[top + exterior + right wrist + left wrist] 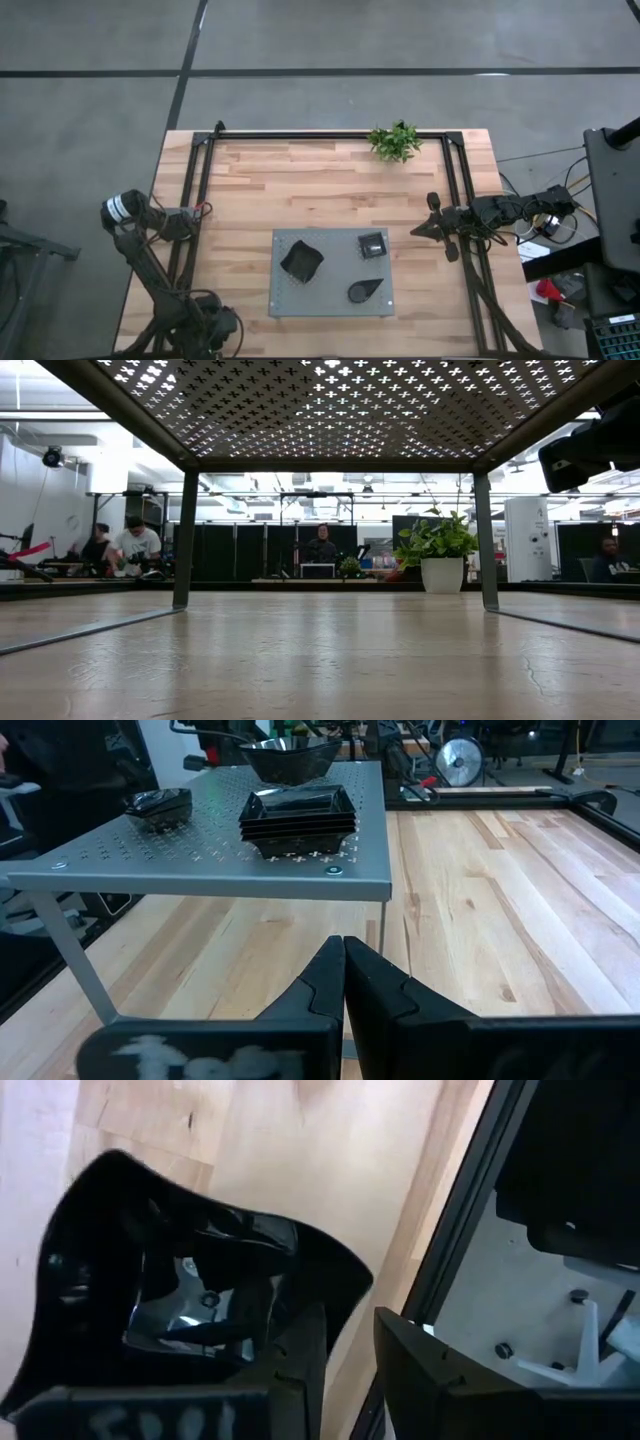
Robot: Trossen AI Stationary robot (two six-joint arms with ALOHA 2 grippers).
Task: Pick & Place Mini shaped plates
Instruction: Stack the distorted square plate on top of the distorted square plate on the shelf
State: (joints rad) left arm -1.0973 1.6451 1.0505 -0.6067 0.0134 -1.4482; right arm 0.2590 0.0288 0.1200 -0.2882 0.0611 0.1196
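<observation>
In the left wrist view a glossy black mini shaped plate with a raised, wavy rim sits right at my left gripper, which is partly open at its rim near the table's near left corner. Three more black plates rest on the grey perforated shelf: a larger squarish one, a stack of small squares and a teardrop one. My right gripper waits shut by the table's right side, level with the shelf. My left gripper is about to grasp the plate by its rim near one corner. One finger lies over the plate's hollow and the other stands outside it. The fingers slant steeply down. That first finger hides the exact spot of the coming grasp.
The shelf stands on thin legs above the wooden table. A black frame rail runs close beside the plate at my left gripper. A potted green plant stands at the far edge. People sit in the room behind.
</observation>
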